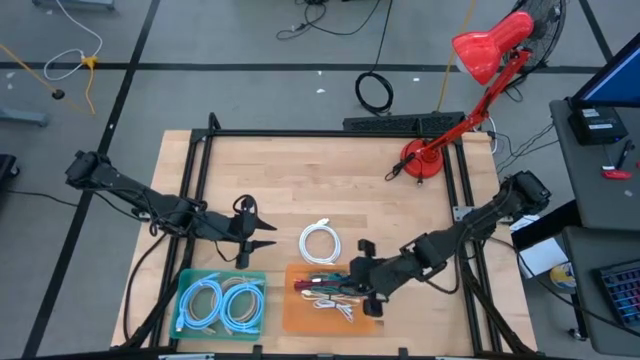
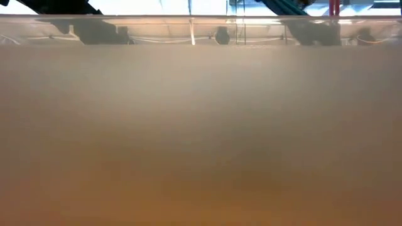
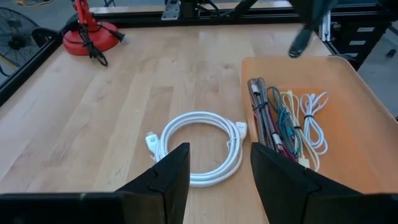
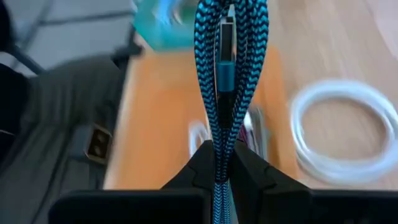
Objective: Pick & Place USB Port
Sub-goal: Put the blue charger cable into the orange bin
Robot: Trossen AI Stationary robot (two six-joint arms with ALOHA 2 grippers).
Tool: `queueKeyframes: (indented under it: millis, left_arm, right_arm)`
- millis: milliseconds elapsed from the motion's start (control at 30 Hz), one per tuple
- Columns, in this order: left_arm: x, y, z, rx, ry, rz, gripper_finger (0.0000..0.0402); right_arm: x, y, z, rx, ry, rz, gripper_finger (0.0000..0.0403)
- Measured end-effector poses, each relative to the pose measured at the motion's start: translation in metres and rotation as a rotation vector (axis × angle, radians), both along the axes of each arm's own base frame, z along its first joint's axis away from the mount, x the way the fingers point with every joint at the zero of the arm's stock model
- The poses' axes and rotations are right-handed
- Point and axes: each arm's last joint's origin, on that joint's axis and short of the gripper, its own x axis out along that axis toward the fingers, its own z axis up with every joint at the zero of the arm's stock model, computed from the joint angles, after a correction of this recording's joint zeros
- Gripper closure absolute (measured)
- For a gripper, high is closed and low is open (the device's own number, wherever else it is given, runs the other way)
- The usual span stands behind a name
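My right gripper hangs over the orange tray and is shut on a bundled blue-and-black braided cable. More cables lie in that tray, among them red, teal and white ones. A coiled white cable lies flat on the wooden table between the two grippers. My left gripper stands open just to the left of the coil, above the table, with the coil ahead of its fingers. In the high view the left gripper is clear of everything. My right gripper pinches the braided bundle between its two fingers at one end of the bundle, with several strands side by side in the hold. The rest of the bundle sticks out ahead of the fingertips, lifted clear above the orange tray.
A teal tray with two light-blue cable coils sits at the near left, beside the orange tray. A red desk lamp stands at the far right corner. A black frame rims the table. Bare wood lies across the middle and far side.
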Motion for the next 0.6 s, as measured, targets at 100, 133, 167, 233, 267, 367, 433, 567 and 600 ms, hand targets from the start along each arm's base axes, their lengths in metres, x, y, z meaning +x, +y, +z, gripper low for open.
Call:
queueKeyframes:
  millis: [100, 133, 167, 233, 267, 367, 433, 567, 600]
  left_arm:
    - [0.000, 0.000, 0.000, 0.001, 0.002, 0.000, 0.0229]
    - [0.000, 0.000, 0.000, 0.002, 0.005, 0.000, 0.0229]
    - [0.000, 0.000, -0.001, 0.004, 0.009, 0.000, 0.0229]
    - [-0.001, 0.000, -0.001, 0.007, 0.016, 0.000, 0.0229]
    - [-0.001, 0.000, -0.002, 0.007, 0.017, 0.000, 0.0229]
    - [-0.001, 0.000, -0.002, 0.009, 0.021, 0.000, 0.0229]
    - [-0.001, 0.000, -0.002, 0.009, 0.021, 0.000, 0.0229]
    - [-0.001, 0.000, -0.002, 0.009, 0.021, 0.000, 0.0229]
    - [-0.001, 0.000, -0.002, 0.010, 0.022, 0.000, 0.0229]
  right_arm:
    - [0.012, -0.001, -0.010, 0.008, 0.005, 0.054, 0.0388]
    - [0.016, -0.001, -0.017, 0.015, 0.033, 0.070, 0.0388]
    - [0.021, -0.002, -0.026, 0.024, 0.059, 0.085, 0.0388]
    - [0.028, -0.003, -0.043, 0.047, 0.121, 0.113, 0.0388]
    - [0.031, -0.003, -0.052, 0.055, 0.157, 0.118, 0.0388]
    - [0.040, -0.003, -0.076, 0.102, 0.238, 0.147, 0.0388]
    - [0.042, -0.003, -0.088, 0.137, 0.294, 0.175, 0.0388]
    - [0.046, -0.003, -0.102, 0.190, 0.358, 0.217, 0.0388]
    - [0.046, -0.003, -0.103, 0.201, 0.364, 0.228, 0.0388]
